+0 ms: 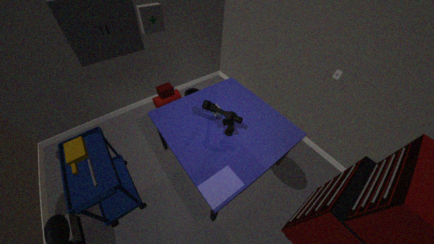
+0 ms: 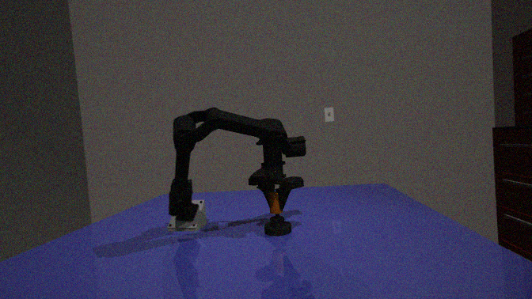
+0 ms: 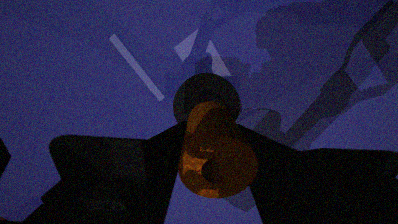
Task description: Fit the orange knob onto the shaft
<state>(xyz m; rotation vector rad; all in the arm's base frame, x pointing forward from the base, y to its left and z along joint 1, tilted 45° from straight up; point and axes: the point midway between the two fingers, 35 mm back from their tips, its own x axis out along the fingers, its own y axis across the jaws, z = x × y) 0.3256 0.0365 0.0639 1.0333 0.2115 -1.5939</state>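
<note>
My gripper (image 2: 274, 202) (image 3: 210, 127) is shut on the orange knob (image 2: 274, 203) (image 3: 215, 152) and holds it tilted, just above the dark round pedestal (image 2: 278, 228) (image 3: 206, 92) on the blue table (image 2: 376, 237) (image 1: 258, 119). In the wrist view the knob's dark hole faces the camera and the knob covers the near part of the pedestal. The shaft shows as a short dark stub (image 2: 277, 217) under the knob's lower end. In the top view the arm (image 1: 223, 113) hides the knob but not the pedestal.
The arm's base (image 2: 186, 217) stands on the table left of the pedestal. A pale square patch (image 1: 221, 187) lies near the table's front corner. A blue cart (image 1: 93, 174), red boxes (image 1: 166, 93) and red tool chests (image 1: 371, 200) stand on the floor around the table.
</note>
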